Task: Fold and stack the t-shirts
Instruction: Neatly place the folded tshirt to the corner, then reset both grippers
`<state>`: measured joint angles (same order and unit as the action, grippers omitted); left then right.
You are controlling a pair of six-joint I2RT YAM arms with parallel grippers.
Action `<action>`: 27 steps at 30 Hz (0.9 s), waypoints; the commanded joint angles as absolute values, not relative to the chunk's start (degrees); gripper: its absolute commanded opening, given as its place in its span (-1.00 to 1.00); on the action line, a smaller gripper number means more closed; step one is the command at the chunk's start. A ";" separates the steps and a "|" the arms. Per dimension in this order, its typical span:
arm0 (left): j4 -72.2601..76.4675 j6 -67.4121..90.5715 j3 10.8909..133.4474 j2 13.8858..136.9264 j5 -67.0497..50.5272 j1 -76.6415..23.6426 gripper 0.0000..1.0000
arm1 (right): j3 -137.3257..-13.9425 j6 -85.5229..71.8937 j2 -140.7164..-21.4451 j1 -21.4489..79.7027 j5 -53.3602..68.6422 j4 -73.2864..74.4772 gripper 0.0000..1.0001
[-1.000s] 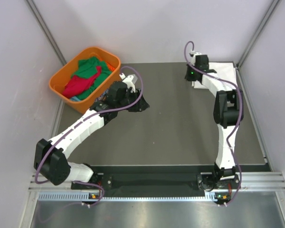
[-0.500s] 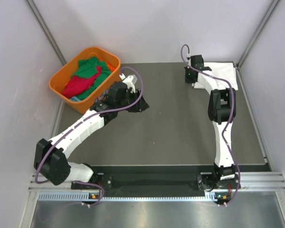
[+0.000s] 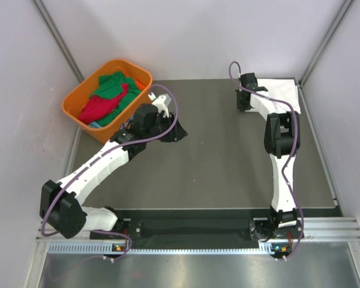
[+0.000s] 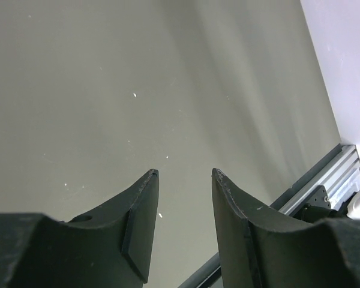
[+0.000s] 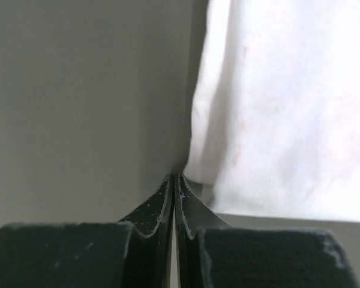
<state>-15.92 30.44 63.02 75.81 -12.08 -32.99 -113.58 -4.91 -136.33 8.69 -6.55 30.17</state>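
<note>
Across the table (image 3: 216,168), the orange basket (image 3: 72,108) held the green t-shirt (image 3: 111,84) and red t-shirt (image 3: 96,108), heaped and unfolded. One down: the white t-shirt (image 3: 285,90) lay folded far right. The left gripper (image 4: 185,174) gaped, empty. The right gripper (image 5: 173,176) was clamped at the white hem, possibly pinching cloth.

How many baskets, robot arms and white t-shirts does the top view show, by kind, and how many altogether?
Orange basket: 1
Robot arms, left arm and right arm: 2
White t-shirt: 1
Total: 4
</note>
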 commanded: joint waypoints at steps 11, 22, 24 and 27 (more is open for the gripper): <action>-15.82 33.40 61.88 70.40 -11.42 -33.05 -0.10 | -107.76 -5.62 -131.58 6.60 -15.90 32.78 -1.00; -23.20 25.93 72.67 73.21 -3.61 -32.96 -0.07 | -95.64 -7.20 -109.36 8.61 -5.99 36.38 -0.62; -23.29 24.97 73.74 73.56 -2.73 -32.87 -0.05 | -90.82 -8.60 -102.50 10.71 -3.01 36.39 -0.49; -24.60 24.26 76.37 74.44 -3.25 -32.35 -0.03 | -84.49 -11.58 -93.89 12.39 4.70 36.30 -0.25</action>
<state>-23.29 26.79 73.32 73.67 -4.60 -32.88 -88.38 -8.10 -103.22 10.04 -4.34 36.29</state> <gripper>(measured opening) 0.482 0.353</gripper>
